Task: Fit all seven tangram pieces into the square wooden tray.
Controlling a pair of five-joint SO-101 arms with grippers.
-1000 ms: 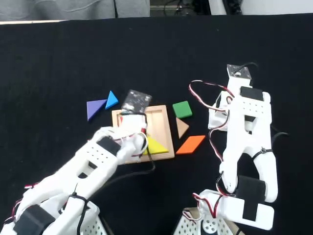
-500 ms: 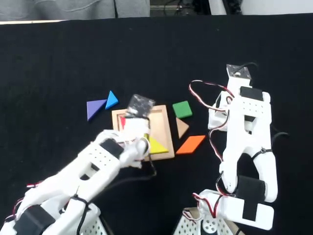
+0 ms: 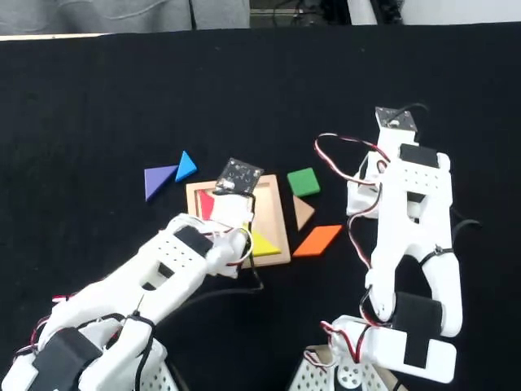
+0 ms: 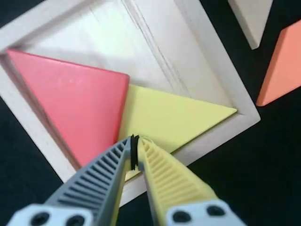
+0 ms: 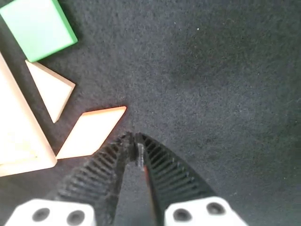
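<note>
Square wooden tray (image 3: 271,204) holds red triangle (image 4: 70,106) and yellow triangle (image 4: 174,117), edges meeting. Left gripper (image 4: 135,143), tips pressed together and empty, sits at yellow's rim-side corner, possibly touching. Right gripper (image 5: 136,141) is likewise pinched empty, beside the orange parallelogram (image 5: 91,129). Risk: a sideways drag lifts yellow onto the rim.

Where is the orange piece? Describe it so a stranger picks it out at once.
Find the square wooden tray mid-table. Three loose pieces lie in a row beside its edge facing the right arm; the orange piece is the one nearest that arm's base. It alone is a slanted parallelogram, unlike the green square and pale wooden triangle.
</note>
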